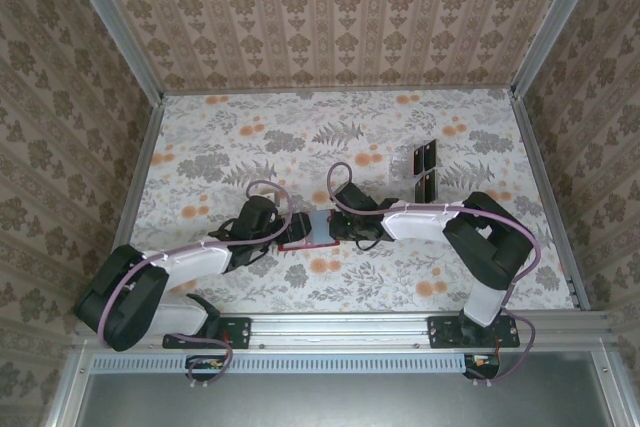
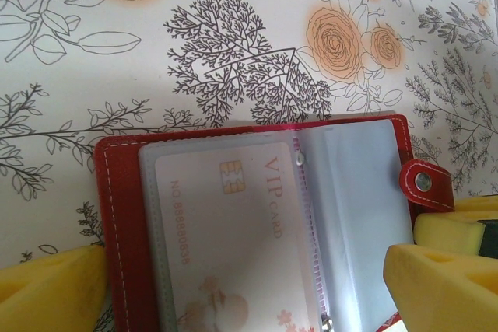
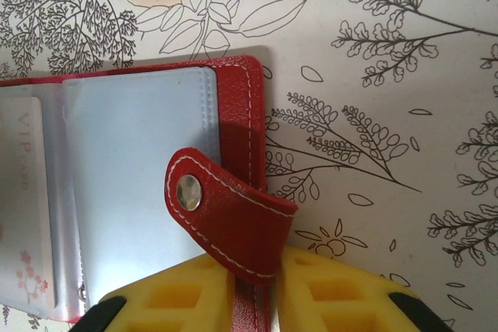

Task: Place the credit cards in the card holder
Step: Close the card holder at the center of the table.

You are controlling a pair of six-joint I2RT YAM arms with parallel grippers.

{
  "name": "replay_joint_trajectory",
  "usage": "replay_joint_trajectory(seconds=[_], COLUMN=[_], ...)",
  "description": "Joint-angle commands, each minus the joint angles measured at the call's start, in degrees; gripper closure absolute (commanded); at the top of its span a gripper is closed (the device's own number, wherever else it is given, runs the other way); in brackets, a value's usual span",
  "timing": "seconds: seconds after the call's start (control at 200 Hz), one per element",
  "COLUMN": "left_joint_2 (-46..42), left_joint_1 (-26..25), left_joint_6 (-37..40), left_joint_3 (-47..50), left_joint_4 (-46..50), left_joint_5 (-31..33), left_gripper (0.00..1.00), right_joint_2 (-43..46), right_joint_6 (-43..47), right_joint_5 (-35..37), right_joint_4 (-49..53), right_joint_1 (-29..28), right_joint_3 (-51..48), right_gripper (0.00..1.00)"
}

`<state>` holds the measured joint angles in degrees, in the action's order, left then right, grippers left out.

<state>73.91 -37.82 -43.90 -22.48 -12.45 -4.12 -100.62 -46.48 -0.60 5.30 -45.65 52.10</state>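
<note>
- Top external view: the holder lies open on the flowered worktop, near the middle. The rack stands well apart at back right.
- Left wrist view: the left fingers are spread wide, one on each side of the holder's lower part. They grip nothing, and I cannot tell if they touch it.
- One card, marked VIP with a gold chip, sits inside the clear left sleeve. It looks fully seated, with its print showing through the plastic.
- The right sleeve beside it looks empty, just bare plastic.
- Right wrist view: the right fingers are drawn narrow onto the edge of the holder's red right cover, just below the snap strap. They pinch that flap and appear to pin the holder open.
- My read is that at least one card is home. The cover is unsnapped, and closing may be what's left.
- Whether more cards remain to go in, I cannot tell.
</note>
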Motion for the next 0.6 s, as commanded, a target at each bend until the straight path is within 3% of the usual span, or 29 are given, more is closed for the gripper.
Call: replay_joint_trajectory(seconds=[0.0,0.185,0.365,0.595], left_joint_2=[0.5,-2.5,-8.9,-2.3], left_joint_1=[0.2,-1.1,-7.3,-13.1], left_joint_6=[0.8,-1.8,-3.0,-4.7], left_joint_3=[0.7,0.7,-2.5,-5.7], left_joint_4=[-1.4,-5.6,-4.5,-9.7], left_joint_5=[-0.9,-2.4,2.7,4.8], left_gripper=[0.00,0.00,0.00,0.00], right_joint_2=[-2.1,-3.3,-4.4,-4.9], right_joint_6=[-0.8,-1.1,-1.3,-1.4], right_joint_5=[-2.1,-2.6,-2.9,-3.0], right_joint_4=[-0.5,-1.2,-1.9,-2.1], right_joint_1=[-1.3,-1.5,-1.6,-1.6], right_joint_3=[-0.9,-0.8,-0.6,-0.6], right_gripper=[0.78,0.81,0.84,0.84])
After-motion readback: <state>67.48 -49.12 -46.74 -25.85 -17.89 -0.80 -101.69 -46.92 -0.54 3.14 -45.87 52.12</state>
